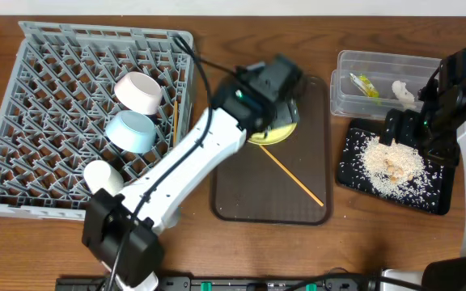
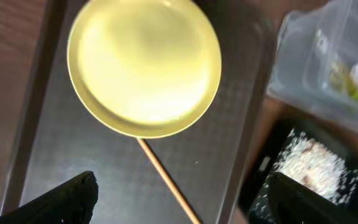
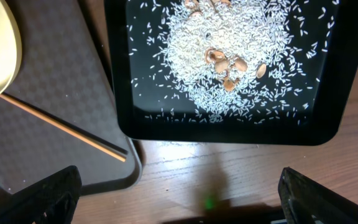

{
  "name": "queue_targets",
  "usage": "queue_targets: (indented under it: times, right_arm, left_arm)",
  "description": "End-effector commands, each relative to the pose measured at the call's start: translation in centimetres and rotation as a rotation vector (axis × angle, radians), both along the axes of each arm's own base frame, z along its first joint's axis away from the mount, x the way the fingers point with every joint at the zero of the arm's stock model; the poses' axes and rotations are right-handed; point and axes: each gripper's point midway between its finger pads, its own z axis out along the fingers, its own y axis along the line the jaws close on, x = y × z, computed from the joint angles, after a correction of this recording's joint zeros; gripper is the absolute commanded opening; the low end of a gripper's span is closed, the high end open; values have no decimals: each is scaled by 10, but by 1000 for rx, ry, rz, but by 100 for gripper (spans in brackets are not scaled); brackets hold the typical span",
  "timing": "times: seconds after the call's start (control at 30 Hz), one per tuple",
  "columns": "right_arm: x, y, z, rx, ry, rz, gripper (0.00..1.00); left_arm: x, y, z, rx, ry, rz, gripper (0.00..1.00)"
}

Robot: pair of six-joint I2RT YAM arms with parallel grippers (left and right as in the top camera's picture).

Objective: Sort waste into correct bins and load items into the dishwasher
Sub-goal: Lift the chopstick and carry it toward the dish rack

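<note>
Hung the left gripper (image 2: pixel 179 205) over the round pale yellow plate (image 2: pixel 145 62), fingers spread wide apart and holding nothing. Sat that plate at the far end of the big dark brown serving tray (image 2: pixel 55 143). Lay one thin wooden chopstick (image 2: pixel 166 180) slanted across the same tray, with one end right at the plate's rim.

Hung the right gripper (image 3: pixel 185 200) over the near edge of the flat black rectangular tray with a raised rim (image 3: pixel 229 135), fingers wide apart too and empty. Held a heap of loose whitish rice-like food scraps (image 3: pixel 229 37) in that black tray, with a few light brown bits (image 3: pixel 225 62) mixed in.

Stood the clear rectangular plastic tub (image 1: pixel 346 101) just behind the black tray. Had the small green-and-yellow snack wrapper (image 1: pixel 365 85) and the crumpled white paper scrap (image 1: pixel 403 93) inside it.

Stood the large square grey plastic dish rack (image 1: pixel 23 121) on the left side of the wooden table (image 3: pixel 229 168). Carried the white bowl (image 1: pixel 138 91) and the light blue bowl (image 1: pixel 131 131) close together in the rack, and a small white cup (image 1: pixel 102 176) near the front edge. Showed a second chopstick (image 1: pixel 173 125) along the rack's right side.
</note>
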Motion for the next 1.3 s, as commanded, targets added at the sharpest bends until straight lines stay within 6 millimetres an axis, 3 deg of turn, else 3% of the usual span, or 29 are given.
queue_targets:
  times: [0.0, 0.3, 0.47, 0.57, 0.7, 0.87, 0.97, 1.07, 1.27]
  right_arm:
    - [2, 0, 6, 1, -21, -1, 99]
    - [2, 0, 6, 1, -21, -1, 99]
    - [2, 0, 6, 1, -21, -1, 99]
    - [2, 0, 6, 1, -21, -1, 99]
    - [2, 0, 6, 1, -21, -1, 99]
    - [2, 0, 6, 2, -20, -1, 99]
    - [2, 0, 6, 1, -21, -1, 99]
    - [2, 0, 6, 1, -21, -1, 99]
    - [2, 0, 6, 1, -21, -1, 99]
  left_arm:
    - [7, 0, -15, 34, 66, 79, 89]
    - [-28, -5, -71, 68, 324, 242, 94]
    - [-46, -24, -103, 106, 384, 247, 94]
    - [-57, -35, -134, 160, 420, 218, 94]
    - [-67, -35, -166, 212, 482, 220, 93]
    - [-73, -30, -189, 257, 529, 224, 91]
    - [-79, -24, -195, 284, 548, 228, 80]
    - [-86, -16, -199, 314, 570, 229, 55]
    - [-98, -3, -206, 364, 604, 203, 40]
